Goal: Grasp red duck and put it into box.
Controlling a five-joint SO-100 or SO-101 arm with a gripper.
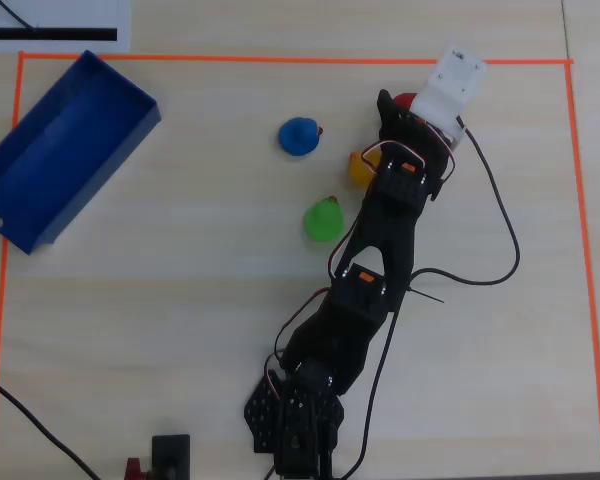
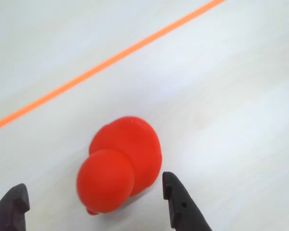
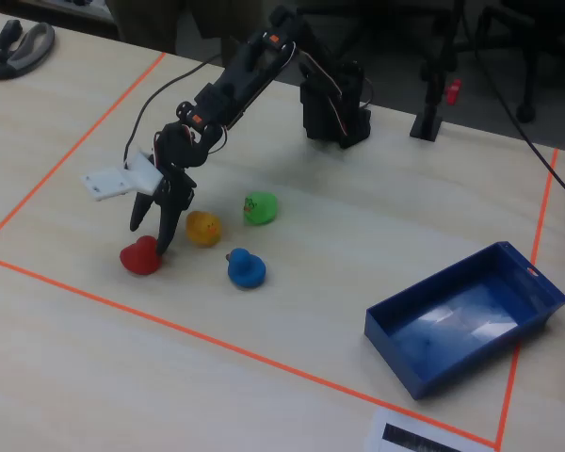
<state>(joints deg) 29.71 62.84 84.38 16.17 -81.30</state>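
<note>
The red duck (image 2: 123,161) sits on the pale table just inside an orange tape line. My gripper (image 2: 93,183) is open and low over it. The duck lies between the two dark fingertips (image 2: 176,197), closer to the right one in the wrist view, and neither touches it. In the fixed view the gripper (image 3: 151,235) stands over the red duck (image 3: 139,256). In the overhead view only a bit of the duck (image 1: 406,100) shows beside the white camera mount. The blue box (image 1: 60,150) is at the far upper left, and also shows in the fixed view (image 3: 391,350).
A yellow duck (image 3: 203,228) sits close beside the arm, with a green duck (image 3: 260,207) and a blue duck (image 3: 246,268) a little farther off. All three lie between the red duck and the box. Orange tape (image 2: 111,60) borders the work area.
</note>
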